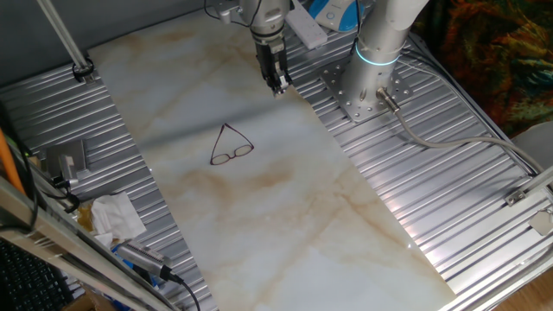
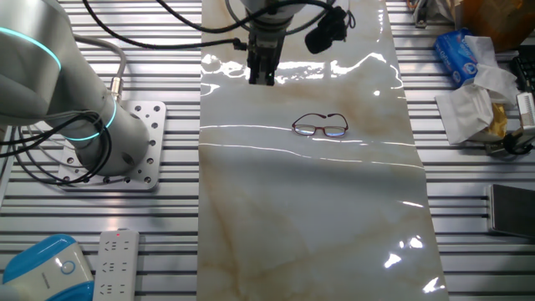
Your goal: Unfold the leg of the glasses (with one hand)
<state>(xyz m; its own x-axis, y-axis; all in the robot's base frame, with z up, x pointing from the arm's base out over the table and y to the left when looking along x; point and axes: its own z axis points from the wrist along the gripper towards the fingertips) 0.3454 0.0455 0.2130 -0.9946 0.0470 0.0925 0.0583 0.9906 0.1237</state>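
On the marbled sheet [image 1: 285, 225], the glasses [image 1: 232, 148] are seen lying apart from the raised hand [image 1: 278, 85], fingers nearly together, empty.

1. Silver-white cylindrical robot arm [image 2: 50, 92], glowing cyan ring [image 1: 377, 59] near its base.
2. Square perforated grey metal base plate [image 1: 359, 93], visible bolt holes.
3. Black cables [image 2: 209, 17] looped off the wrist.
4. Narrow black two-finger pincer [image 2: 262, 73]; grey wrist housing above.
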